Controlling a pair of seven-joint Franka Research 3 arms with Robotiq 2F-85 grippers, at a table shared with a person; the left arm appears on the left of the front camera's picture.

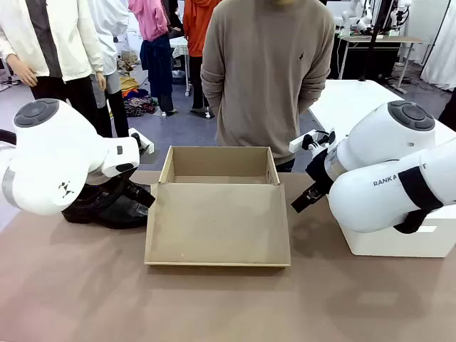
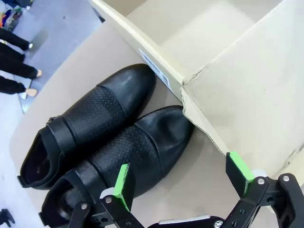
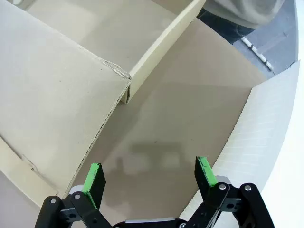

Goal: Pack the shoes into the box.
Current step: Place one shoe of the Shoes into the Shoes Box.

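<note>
The black shoes point(image 1: 107, 205) lie side by side on the table just left of the brown cardboard box point(image 1: 219, 165), partly hidden behind my left arm. Seen from the left wrist, both shoes point(image 2: 102, 142) point their toes at the box wall point(image 2: 142, 42). My left gripper point(image 2: 183, 183) hangs open above the nearer shoe and the box corner, holding nothing. The box stands open with its lid flap point(image 1: 218, 224) lying flat toward me. My right gripper point(image 3: 149, 176) is open over bare table between the box point(image 3: 85, 90) and a white box, with nothing between its fingers.
A larger white box point(image 1: 399, 239) sits on the table at the right, under my right arm, and its wall point(image 3: 266, 142) runs close beside my right gripper. A person in a beige sweater point(image 1: 271, 71) stands at the far side behind the box. Other people stand farther back.
</note>
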